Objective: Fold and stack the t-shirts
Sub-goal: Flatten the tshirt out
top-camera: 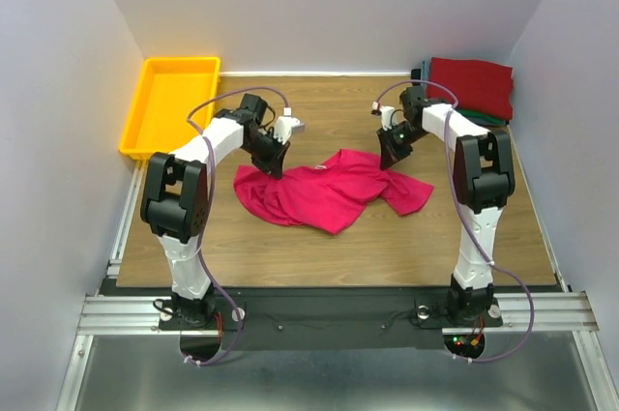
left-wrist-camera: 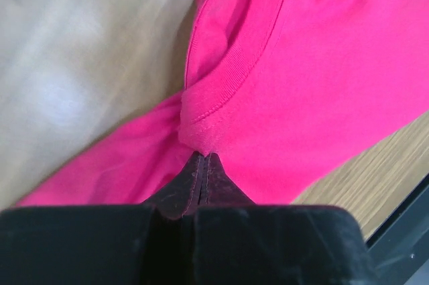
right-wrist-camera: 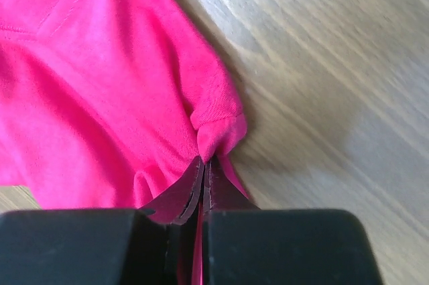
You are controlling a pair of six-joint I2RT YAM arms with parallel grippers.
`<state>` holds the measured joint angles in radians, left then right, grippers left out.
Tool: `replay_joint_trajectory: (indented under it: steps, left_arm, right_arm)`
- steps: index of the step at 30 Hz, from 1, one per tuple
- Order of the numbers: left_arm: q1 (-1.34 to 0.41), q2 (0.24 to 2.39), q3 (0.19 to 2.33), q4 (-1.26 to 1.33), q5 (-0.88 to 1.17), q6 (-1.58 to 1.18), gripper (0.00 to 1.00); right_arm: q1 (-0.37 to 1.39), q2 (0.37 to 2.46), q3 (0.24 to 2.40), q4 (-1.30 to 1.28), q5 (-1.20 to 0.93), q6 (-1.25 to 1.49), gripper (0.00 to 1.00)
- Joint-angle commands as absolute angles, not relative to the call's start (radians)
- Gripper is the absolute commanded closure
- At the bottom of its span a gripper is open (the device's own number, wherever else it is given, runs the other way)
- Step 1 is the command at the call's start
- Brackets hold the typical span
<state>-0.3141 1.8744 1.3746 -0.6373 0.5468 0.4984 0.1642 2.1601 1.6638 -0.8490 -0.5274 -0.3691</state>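
Crimson t-shirt [top-camera: 324, 189] is crumpled on the desk [top-camera: 406, 237] between both grippers. Its ribbed collar is pinched by the closed left gripper [left-wrist-camera: 202, 164]; a hemmed fold is clamped by the closed right gripper [right-wrist-camera: 203, 167]. Folded t-shirts [top-camera: 472, 87] are stacked beyond the right gripper.

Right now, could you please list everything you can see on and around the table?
crimson t-shirt: one, bright pinkish-red, crumpled at the middle of the table.
folded stack: one pile, dark red on top with a teal-green edge under it, far right corner; I cannot tell how many shirts it holds.
tray: one, yellow, far left corner.
table: one, brown wood grain, under everything.
left gripper: one, black, shut on the crimson t-shirt by its collar.
right gripper: one, black, shut on a hemmed edge of the crimson t-shirt on its right side.
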Motion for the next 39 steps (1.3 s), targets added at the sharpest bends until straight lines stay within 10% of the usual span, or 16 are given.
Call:
replay_joint_trajectory:
  steps: [1,16,23,35,37,38,39]
  left_arm:
    - [-0.318,1.790,1.550,-0.660,0.558,0.497,1.00]
    - [-0.285,2.036,2.525,-0.433,0.154,0.451,1.00]
    - [-0.279,1.642,2.059,-0.005,0.242,0.552,1.00]
    - [-0.282,1.031,1.025,-0.378,0.597,0.872,0.99]
    - [-0.285,1.002,0.907,-0.478,0.580,0.974,0.76]
    - [-0.287,0.979,0.878,-0.515,0.562,1.032,0.68]
    - [-0.287,0.967,0.855,-0.552,0.516,1.040,0.49]
  right_arm:
    - [0.157,2.017,1.695,-0.819,-0.488,-0.380,0.99]
    - [0.064,2.134,2.589,-0.686,-0.312,-0.199,0.99]
    - [0.063,1.777,2.158,-0.441,-0.386,-0.248,0.99]
    - [0.121,1.025,1.109,-0.699,-0.528,-0.748,0.99]
    - [0.153,1.003,1.046,-0.806,-0.514,-0.842,0.76]
    - [0.163,0.997,1.034,-0.849,-0.494,-0.880,0.36]
    - [0.163,0.985,1.026,-0.903,-0.474,-0.931,0.22]
